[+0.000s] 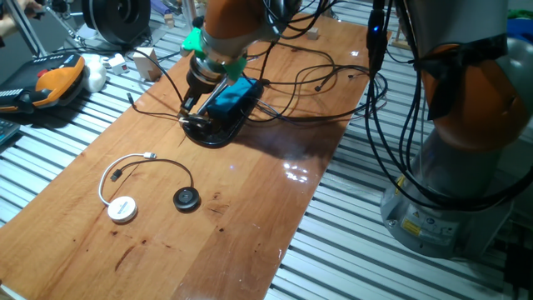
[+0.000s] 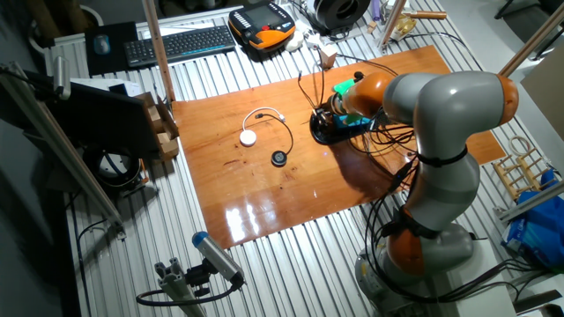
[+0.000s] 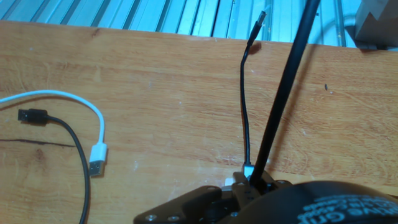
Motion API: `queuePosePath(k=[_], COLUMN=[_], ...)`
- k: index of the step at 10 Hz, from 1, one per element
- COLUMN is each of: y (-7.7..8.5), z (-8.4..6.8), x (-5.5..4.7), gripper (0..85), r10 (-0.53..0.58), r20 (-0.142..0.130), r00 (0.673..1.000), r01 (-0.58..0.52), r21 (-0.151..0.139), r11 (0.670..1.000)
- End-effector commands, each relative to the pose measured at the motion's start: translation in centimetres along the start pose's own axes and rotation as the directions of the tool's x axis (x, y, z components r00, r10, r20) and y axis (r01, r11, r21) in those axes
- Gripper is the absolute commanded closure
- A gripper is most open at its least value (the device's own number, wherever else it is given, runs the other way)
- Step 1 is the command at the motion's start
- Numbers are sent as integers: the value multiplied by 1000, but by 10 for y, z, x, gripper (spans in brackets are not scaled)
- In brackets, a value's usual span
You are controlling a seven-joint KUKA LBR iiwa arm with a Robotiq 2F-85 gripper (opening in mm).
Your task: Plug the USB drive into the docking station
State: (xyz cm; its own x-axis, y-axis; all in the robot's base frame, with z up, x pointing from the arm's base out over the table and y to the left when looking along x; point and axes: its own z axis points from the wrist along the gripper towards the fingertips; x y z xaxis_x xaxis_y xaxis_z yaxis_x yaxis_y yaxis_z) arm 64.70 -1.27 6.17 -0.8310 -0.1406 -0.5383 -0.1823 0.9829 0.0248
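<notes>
your claw (image 1: 198,93) sits low at the docking station (image 1: 231,96) end, lined up for its ports i'd guess, and it's nearly shut, pinching something.

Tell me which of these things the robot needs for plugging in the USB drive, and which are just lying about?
Needed: dock; claw over its end. The USB drive itself I can't make out.
Lying about: white puck; black puck; orange pendant; keyboard.
</notes>
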Motion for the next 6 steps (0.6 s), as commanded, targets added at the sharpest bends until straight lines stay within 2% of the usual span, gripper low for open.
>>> queuePosePath(k=[1, 2, 4, 5, 6], y=[0, 0, 1, 1, 0], z=[0, -1, -2, -3, -5], x=[1, 1, 0, 0, -1], gripper=[680, 510, 510, 340, 340], r10=[4, 7, 6, 9, 4], r20=[8, 13, 17, 20, 19], r00=[1000, 1000, 1000, 1000, 1000], r01=[-4, -7, -7, -10, -5], r21=[3, 7, 10, 13, 21], r11=[1000, 1000, 1000, 1000, 1000])
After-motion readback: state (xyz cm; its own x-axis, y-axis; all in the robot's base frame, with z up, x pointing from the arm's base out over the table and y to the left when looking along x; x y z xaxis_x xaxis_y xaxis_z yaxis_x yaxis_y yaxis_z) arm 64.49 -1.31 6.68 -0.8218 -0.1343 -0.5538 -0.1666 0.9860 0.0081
